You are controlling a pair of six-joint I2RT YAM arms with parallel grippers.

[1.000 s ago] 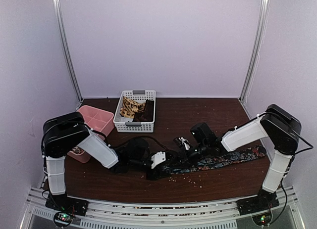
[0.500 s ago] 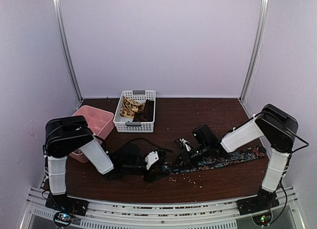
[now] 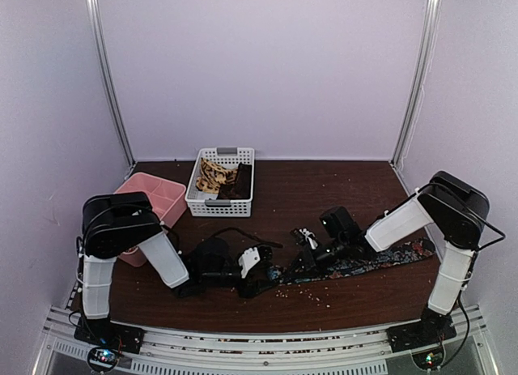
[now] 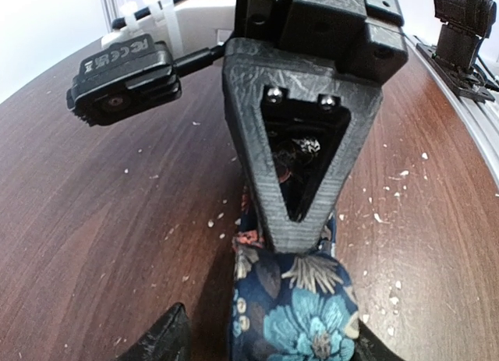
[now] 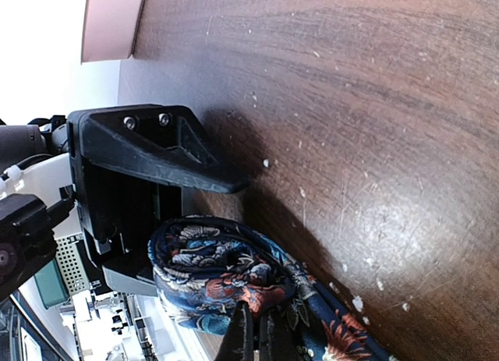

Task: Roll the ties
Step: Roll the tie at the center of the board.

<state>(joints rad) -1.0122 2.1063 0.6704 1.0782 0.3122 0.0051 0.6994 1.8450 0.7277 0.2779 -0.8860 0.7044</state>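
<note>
table [image 3: 324, 189], floral tie [image 3: 401, 256] near front edge

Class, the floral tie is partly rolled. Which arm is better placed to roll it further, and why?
Left, probably. The right end effector is shut on the floral tie at its rolled end and could hold it still while the left turns the roll. The left end effector stands open around the roll, empty.

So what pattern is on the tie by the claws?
The tie is dark blue with light blue, red and white flowers, clearest in the left wrist view.
</note>
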